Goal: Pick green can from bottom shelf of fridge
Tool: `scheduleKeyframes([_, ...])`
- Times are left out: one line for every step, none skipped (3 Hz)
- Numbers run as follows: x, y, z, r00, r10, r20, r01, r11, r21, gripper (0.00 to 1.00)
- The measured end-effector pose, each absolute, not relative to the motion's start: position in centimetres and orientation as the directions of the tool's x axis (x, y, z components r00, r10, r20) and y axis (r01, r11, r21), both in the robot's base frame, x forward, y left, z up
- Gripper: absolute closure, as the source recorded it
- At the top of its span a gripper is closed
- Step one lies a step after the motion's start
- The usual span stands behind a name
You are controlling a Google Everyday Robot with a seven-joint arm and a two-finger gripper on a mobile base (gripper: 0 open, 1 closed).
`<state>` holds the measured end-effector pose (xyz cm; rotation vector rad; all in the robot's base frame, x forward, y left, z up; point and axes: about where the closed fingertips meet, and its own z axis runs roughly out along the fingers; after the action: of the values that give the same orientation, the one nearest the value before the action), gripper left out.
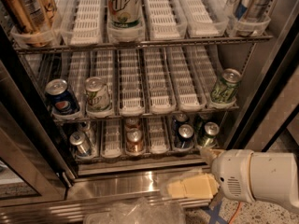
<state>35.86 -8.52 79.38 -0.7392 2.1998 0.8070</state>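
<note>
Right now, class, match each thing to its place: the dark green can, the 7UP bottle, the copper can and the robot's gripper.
Things:
1. dark green can
2. 7UP bottle
3. copper can
4. gripper

Places:
A. top shelf, middle
B. low right, over the steel sill
C. bottom shelf, rightmost lane
D. bottom shelf, centre lane

Pairs: 1-C, 2-A, 3-D, 4-B
</note>
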Motion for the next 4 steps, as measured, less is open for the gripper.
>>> scheduleKeyframes([36.2, -9.7, 78.3, -0.637, -0.192, -0.747, -0.571, 0.769, 0.289, 0.00])
scheduleKeyframes([37.7, -11.1, 78.4, -0.619, -0.177, -0.765, -0.532, 0.811, 0.243, 0.00])
scheduleKeyframes([37.7, -11.1, 78.4, -0.619, -0.177, -0.765, -0.532, 0.811, 0.243, 0.00])
scheduleKeyframes([38.4, -11.6, 78.2, -0.610, -0.131, -0.781, -0.469, 0.855, 0.223, 0.00])
